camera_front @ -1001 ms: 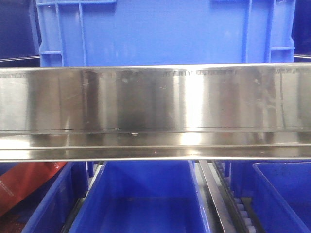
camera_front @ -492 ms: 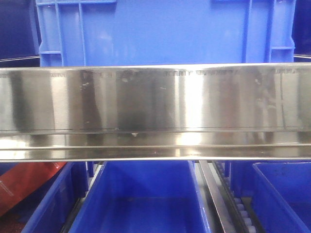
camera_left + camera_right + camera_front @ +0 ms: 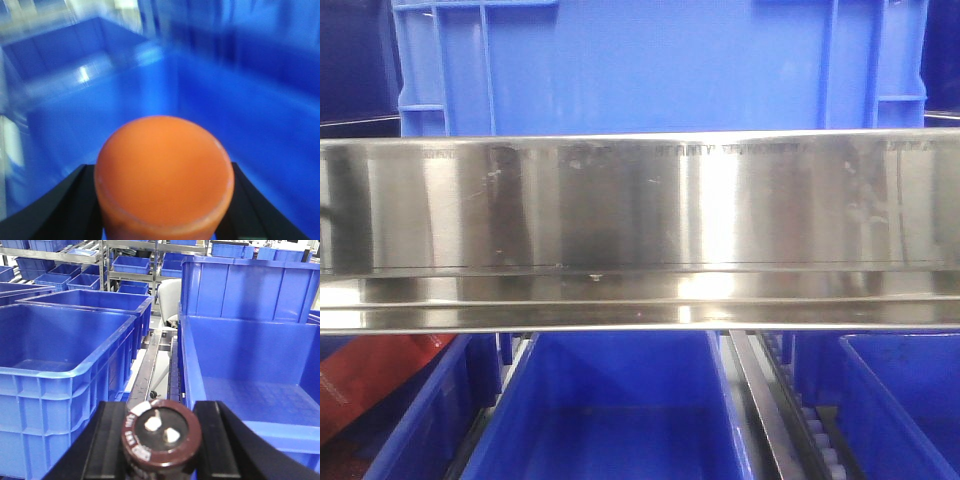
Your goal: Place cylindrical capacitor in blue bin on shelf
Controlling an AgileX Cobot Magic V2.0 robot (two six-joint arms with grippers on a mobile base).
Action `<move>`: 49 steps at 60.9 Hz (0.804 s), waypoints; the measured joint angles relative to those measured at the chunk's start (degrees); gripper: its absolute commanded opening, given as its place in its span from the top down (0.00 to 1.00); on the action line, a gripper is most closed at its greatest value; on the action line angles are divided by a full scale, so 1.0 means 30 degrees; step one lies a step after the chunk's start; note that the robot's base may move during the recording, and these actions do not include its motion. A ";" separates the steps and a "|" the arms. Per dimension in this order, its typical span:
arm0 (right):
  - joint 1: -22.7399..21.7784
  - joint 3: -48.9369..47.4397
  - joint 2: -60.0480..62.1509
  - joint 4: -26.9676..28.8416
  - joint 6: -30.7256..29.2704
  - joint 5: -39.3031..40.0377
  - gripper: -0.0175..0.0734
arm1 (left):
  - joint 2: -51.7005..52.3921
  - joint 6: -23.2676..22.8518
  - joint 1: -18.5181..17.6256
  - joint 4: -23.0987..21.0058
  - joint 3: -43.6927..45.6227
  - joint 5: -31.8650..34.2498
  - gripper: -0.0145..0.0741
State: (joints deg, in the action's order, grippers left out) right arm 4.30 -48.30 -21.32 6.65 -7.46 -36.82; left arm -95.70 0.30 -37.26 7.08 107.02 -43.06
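The cylindrical capacitor (image 3: pixel 161 435) is dark brown with pale print and two pale terminals on its end. It sits between the black jaws of my right gripper (image 3: pixel 161 409), which is shut on it. It is held in front of the gap between a blue bin (image 3: pixel 60 347) on the left and a blue bin (image 3: pixel 250 385) on the right. My left gripper (image 3: pixel 163 172) is shut on an orange round-ended cylinder (image 3: pixel 164 175) above the blurred inside of a blue bin (image 3: pixel 240 115). The shelf's shiny steel front rail (image 3: pixel 640 230) crosses the front view; neither gripper shows there.
A large blue crate (image 3: pixel 660 65) stands on the tier above the rail. Blue bins (image 3: pixel 610 410) sit below it, with a red object (image 3: pixel 370 375) at lower left. A steel divider rail (image 3: pixel 150 370) runs between the bins; more racks with blue bins stand behind.
The front view is almost unchanged. Only the reflections at the left end of the steel rail have shifted, with a dark patch now at its left edge.
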 measured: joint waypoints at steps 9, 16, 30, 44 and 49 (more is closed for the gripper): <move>0.0000 0.0000 0.0000 0.0034 0.0000 0.0000 0.92 | -0.1971 0.0036 -0.0030 -0.0043 0.0846 -0.0719 0.86; 0.0000 0.0000 0.0000 0.0034 0.0000 -0.0013 0.92 | -0.2892 0.0036 -0.0097 -0.0043 0.0985 -0.1086 0.56; 0.0000 0.0000 0.0000 0.0070 0.0000 -0.0046 0.92 | -0.3221 0.0036 -0.0097 -0.0043 0.1037 -0.1343 0.21; 0.0000 0.0000 0.0000 0.0070 0.0000 -0.0046 0.92 | -0.2571 0.0036 -0.0097 -0.0043 0.1072 -0.1679 0.51; 0.0000 0.0000 0.0000 0.0070 0.0000 -0.0046 0.92 | -0.1860 0.0036 -0.0097 -0.0043 0.1072 -0.2016 0.64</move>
State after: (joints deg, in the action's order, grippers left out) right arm 4.30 -48.30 -21.32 6.85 -7.46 -36.96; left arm -101.28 0.41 -37.55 6.95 110.24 -49.11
